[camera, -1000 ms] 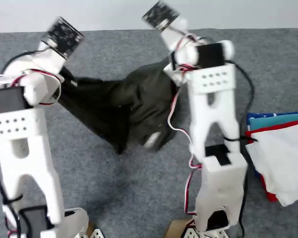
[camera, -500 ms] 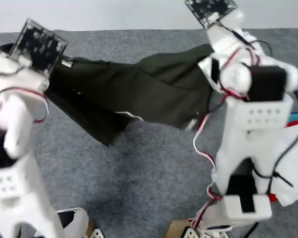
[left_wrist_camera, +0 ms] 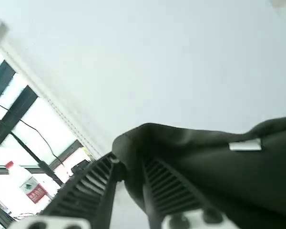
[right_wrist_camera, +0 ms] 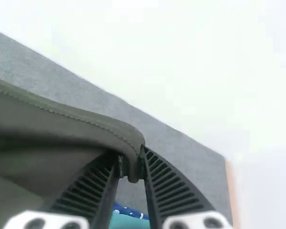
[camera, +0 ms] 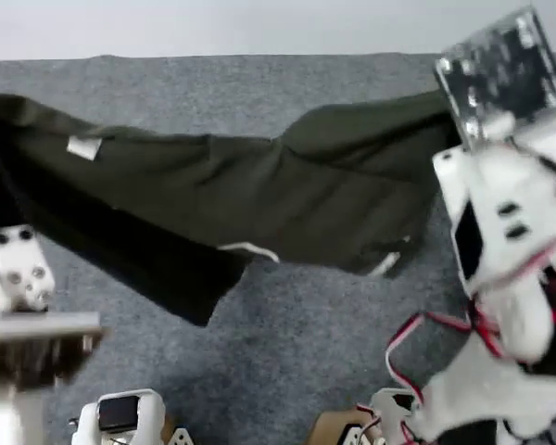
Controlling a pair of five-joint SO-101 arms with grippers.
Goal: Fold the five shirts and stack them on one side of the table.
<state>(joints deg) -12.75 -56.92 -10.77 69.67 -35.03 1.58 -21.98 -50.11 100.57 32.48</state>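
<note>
One dark olive shirt (camera: pixel 259 185), white label (camera: pixel 83 146) near its 9 o'clock end. We hold it stretched 9-to-3 o'clock over the grey surface (camera: pixel 287 371). Two hands: our left hand (left_wrist_camera: pixel 128 164) is clamped on one edge, our right hand (right_wrist_camera: pixel 131 167) pinches the hem opp.

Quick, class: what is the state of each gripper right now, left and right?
Left gripper: closed, holding the dark green shirt.
Right gripper: closed, holding the same shirt's hemmed edge.
</note>
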